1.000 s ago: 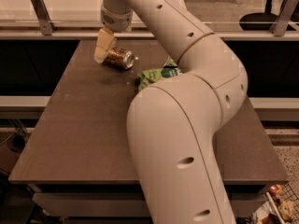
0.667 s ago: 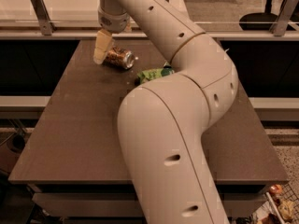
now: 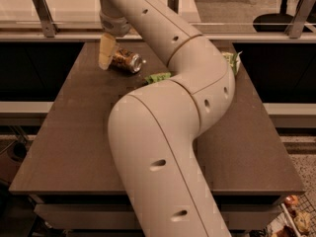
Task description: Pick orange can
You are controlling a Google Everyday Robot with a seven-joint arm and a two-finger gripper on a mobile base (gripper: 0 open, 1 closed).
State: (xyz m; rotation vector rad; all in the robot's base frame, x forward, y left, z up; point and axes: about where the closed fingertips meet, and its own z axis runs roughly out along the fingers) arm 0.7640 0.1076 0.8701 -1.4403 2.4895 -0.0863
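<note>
The orange can (image 3: 127, 61) lies on its side at the far left of the dark table (image 3: 74, 132), with its shiny silver end facing right. My gripper (image 3: 107, 57) hangs down from the wrist at the can's left end, right against it or nearly so. My pale arm sweeps from the bottom of the view up across the table and hides much of its middle.
A green crinkled snack bag (image 3: 158, 77) peeks out beside my arm just right of the can. Another green bag (image 3: 232, 61) shows at the far right behind my elbow. A counter with metal rail posts (image 3: 43, 14) runs behind the table.
The lower part of my arm has swung to the left across the table. The gripper and the can have stayed in about the same place.
</note>
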